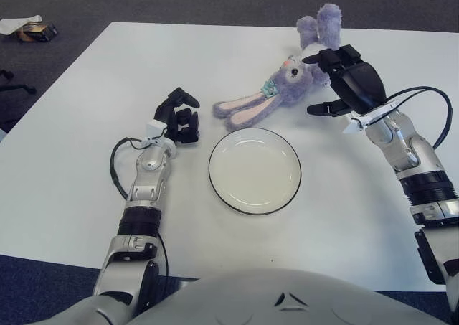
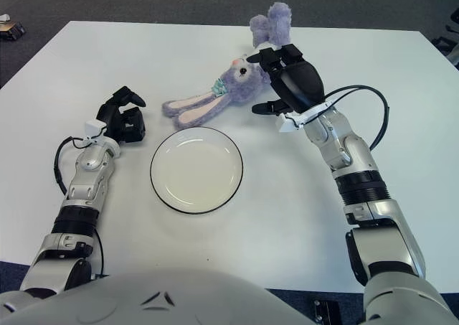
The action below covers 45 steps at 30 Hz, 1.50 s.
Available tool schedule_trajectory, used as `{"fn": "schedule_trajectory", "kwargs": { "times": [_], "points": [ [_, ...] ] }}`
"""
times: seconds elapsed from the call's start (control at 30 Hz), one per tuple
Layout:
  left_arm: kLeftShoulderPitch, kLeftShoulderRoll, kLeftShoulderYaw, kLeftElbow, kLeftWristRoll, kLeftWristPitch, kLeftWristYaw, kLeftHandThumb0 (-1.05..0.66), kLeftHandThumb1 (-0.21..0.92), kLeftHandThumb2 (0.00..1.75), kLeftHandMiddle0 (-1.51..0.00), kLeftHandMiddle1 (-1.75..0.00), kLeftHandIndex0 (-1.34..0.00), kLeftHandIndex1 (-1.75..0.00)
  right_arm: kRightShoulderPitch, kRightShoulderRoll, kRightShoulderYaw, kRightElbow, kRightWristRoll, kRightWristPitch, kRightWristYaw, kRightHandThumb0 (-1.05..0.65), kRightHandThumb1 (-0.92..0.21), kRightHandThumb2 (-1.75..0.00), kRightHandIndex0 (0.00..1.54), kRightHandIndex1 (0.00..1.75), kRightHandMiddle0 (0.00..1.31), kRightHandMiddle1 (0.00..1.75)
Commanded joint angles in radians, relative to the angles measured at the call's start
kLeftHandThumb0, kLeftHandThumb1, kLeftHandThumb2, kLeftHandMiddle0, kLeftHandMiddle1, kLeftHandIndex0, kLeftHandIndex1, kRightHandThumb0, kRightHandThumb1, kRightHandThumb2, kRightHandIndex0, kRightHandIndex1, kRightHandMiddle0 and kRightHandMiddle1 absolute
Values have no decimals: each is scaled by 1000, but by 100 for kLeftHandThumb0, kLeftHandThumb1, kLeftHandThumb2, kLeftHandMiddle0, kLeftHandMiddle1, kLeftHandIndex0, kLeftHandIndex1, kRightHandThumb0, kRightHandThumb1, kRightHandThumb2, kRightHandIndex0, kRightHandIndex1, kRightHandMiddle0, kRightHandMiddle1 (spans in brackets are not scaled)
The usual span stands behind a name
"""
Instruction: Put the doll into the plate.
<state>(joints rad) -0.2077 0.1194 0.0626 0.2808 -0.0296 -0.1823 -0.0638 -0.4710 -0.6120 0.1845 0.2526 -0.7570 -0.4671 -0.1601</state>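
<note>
The right hand [image 1: 343, 81] hovers open over the doll [image 1: 287, 85], whose ears trail toward the plate [image 1: 254, 171]. The left hand [image 1: 178, 117], fingers curled on nothing, shows left of the plate on the desk [image 1: 86, 196].

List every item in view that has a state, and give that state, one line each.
doll: lying on the table beyond the plate, not in it, ears pointing left.
plate: upright on the table, holding nothing.
right robot hand: over the doll's body, fingers spread.
left robot hand: left of the plate, fingers curled, holding nothing.
</note>
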Motion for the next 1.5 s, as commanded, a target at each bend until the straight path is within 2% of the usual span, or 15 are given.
{"fn": "schedule_trajectory", "kwargs": {
  "times": [0.0,0.57,0.9,1.1,1.47],
  "points": [
    [63,-13,-16,50,17,31,3,-50,26,138,-116,-175,-66,-175,-39,-23,20,2,-20,-11,24,-71,-55,-70,8,60,0,77],
    [71,-6,-33,43,30,10,0,-51,26,139,-117,-175,-66,-175,-182,-65,113,91,-126,-58,45,-72,-54,-69,10,49,0,70],
    [75,-14,-29,32,14,11,-5,-51,24,141,-119,-175,-68,-175,-295,-95,195,152,-194,-98,124,-77,-57,-67,11,49,0,68],
    [75,-15,-27,34,4,9,-11,-52,23,142,-118,-175,-68,-175,-345,-88,225,192,-186,-115,179,-78,-59,-65,7,47,0,63],
    [81,-14,-33,21,18,6,1,-52,23,142,-119,-175,-68,-175,-401,-65,255,217,-190,-84,260,-80,-61,-62,5,38,0,57]
  ]
}}
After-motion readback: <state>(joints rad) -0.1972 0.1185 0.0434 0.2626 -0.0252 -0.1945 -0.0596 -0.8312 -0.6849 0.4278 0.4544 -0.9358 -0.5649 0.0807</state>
